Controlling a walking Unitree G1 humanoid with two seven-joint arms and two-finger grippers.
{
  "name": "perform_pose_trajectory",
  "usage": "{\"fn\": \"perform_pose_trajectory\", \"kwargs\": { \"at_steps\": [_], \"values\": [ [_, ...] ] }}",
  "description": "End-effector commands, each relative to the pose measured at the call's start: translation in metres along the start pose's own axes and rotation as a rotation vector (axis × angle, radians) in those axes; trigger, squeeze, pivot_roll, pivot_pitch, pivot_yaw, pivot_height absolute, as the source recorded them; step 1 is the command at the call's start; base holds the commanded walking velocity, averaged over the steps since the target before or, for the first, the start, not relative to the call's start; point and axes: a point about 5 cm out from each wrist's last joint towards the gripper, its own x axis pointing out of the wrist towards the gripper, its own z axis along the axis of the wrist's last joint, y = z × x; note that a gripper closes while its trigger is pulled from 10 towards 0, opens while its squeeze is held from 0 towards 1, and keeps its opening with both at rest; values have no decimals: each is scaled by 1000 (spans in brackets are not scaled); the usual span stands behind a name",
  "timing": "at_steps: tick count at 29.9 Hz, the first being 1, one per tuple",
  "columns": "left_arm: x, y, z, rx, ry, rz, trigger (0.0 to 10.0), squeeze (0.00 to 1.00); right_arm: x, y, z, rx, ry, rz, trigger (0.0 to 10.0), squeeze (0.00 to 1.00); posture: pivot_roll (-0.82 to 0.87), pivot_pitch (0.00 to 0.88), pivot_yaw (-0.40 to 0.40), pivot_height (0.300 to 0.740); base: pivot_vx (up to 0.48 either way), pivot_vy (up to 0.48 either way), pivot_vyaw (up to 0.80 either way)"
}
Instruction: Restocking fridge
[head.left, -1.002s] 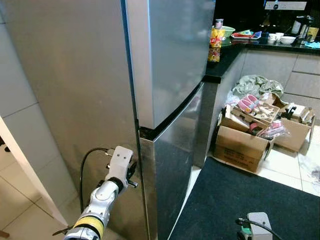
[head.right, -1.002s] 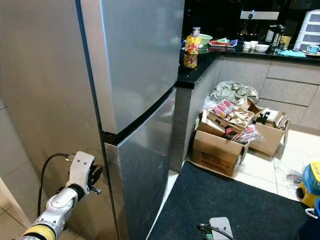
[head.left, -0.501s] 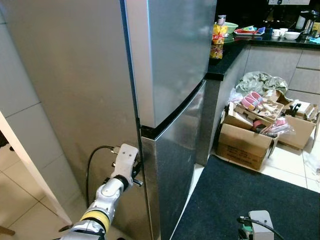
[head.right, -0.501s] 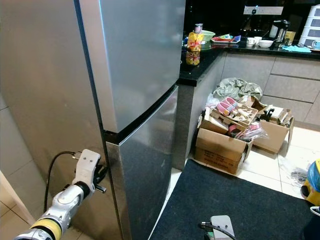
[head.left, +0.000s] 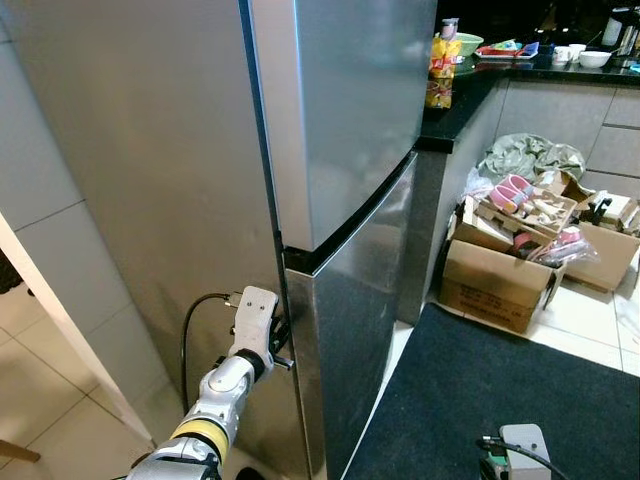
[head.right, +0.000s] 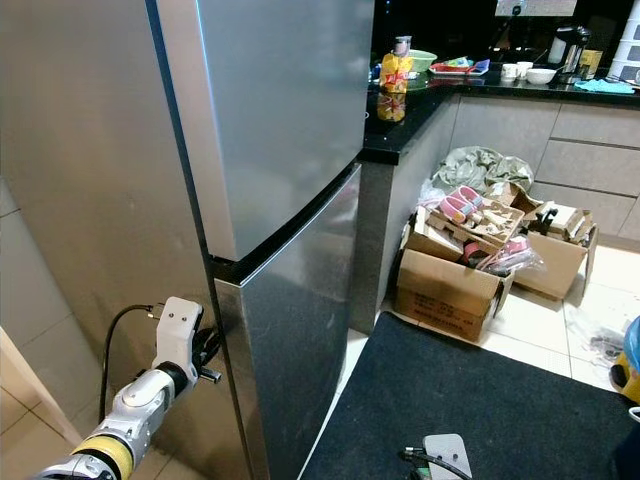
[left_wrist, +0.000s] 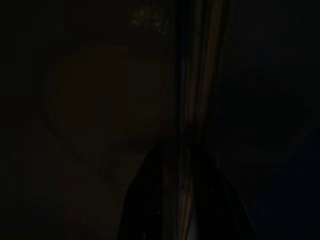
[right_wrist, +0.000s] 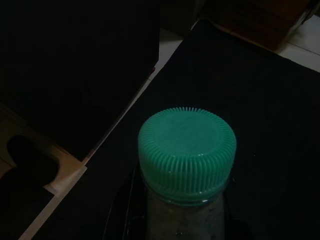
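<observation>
Door-opening step: left gripper (head.left: 277, 338) at lower edge of tall silver two-door fridge (head.left: 340, 150), fingers slightly spread around edge. Right gripper (right_wrist: 172, 220) pinches green-capped bottle (right_wrist: 186, 150). Next: pull door.

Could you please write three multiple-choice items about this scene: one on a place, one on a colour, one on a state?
1. Where is the left end effector?
A. On the black kitchen counter
B. At the edge of the lower door of the tall silver steel fridge
C. Inside the brown cardboard box

2. What colour is the ribbed plastic cap of the bottle?
A. Red
B. White
C. Green

3. What state are the fridge doors in?
A. Both closed
B. Upper wide open
C. Lower removed

Answers:
1 B: its fingers sit at the lower door edge of the fridge.
2 C: the right wrist view shows a green cap on the bottle.
3 A: no interior is visible.
</observation>
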Motion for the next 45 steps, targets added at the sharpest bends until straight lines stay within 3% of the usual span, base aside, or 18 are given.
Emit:
{"fn": "perform_pose_trajectory", "kwargs": {
  "at_steps": [1,9,19,23,29,37,45],
  "values": [
    [6,-8,9,4,-27,-37,10000,0,-1,-4,1,6,-19,-14,10000,0,-98,127,52,740,0,0,0],
    [9,7,19,18,-17,28,10000,0,-3,-10,4,-7,-41,-34,10000,0,-124,149,67,740,0,0,0],
    [14,14,41,55,-61,15,10000,0,-5,-13,0,-20,-41,-48,10000,0,-126,153,65,740,0,0,0],
    [17,21,55,13,-95,36,10000,0,-5,-14,2,-26,-48,-53,10000,0,-126,155,66,740,0,0,0],
    [20,17,61,17,-106,-9,10000,0,-5,-13,3,-28,-53,-55,10000,0,-123,152,68,740,0,0,0],
    [20,22,67,11,-129,60,10000,0,-5,-13,3,-26,-58,-56,10000,0,-126,149,69,740,0,0,0],
    [21,19,65,17,-114,50,10000,0,-5,-14,4,-27,-59,-58,10000,0,-127,150,68,740,0,0,0]
  ]
}}
